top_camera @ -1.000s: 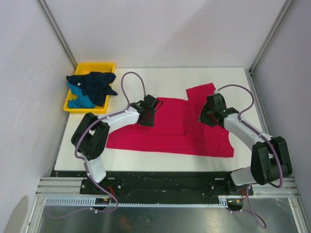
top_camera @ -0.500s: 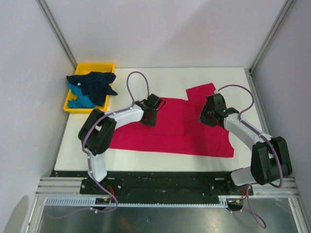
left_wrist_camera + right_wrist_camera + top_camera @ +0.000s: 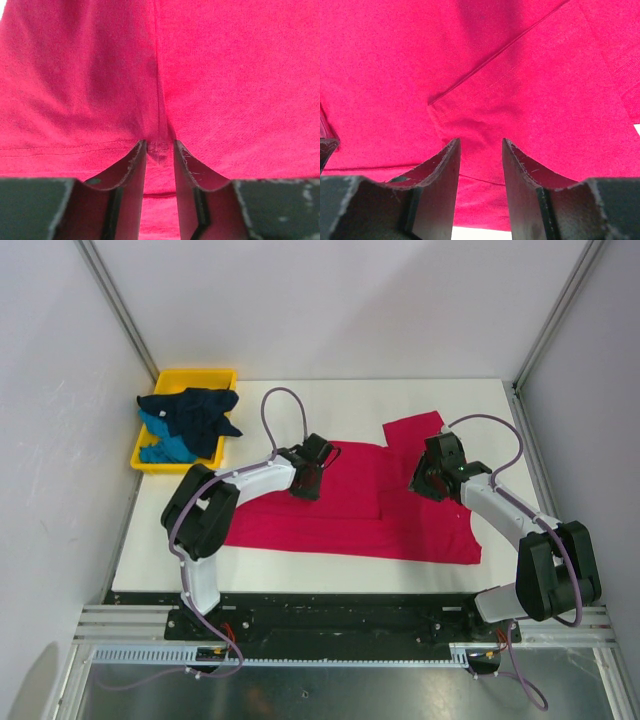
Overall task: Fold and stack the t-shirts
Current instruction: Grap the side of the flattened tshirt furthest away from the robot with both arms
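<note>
The crimson-pink t-shirt (image 3: 340, 515) lies spread on the white table, one panel folded over its middle. My left gripper (image 3: 308, 480) is on its upper-left part. In the left wrist view its jaws are narrow and pinch a puckered ridge of the shirt (image 3: 159, 149) by a hem seam. My right gripper (image 3: 424, 480) hovers over the shirt below the right sleeve (image 3: 412, 432). Its jaws are part open with the cloth (image 3: 481, 150) beneath the tips, near the sleeve seam. The dark navy shirt (image 3: 192, 412) and teal-blue shirt (image 3: 160, 448) lie crumpled in the tray.
The yellow plastic tray (image 3: 200, 376) stands at the table's back left corner. Grey walls and metal frame posts close in the table on the left, back and right. Bare white table (image 3: 300, 400) shows behind the shirt.
My left gripper slid a little to the right along the shirt's upper part and its elbow swung in; it has since held still. The right arm has not moved.
</note>
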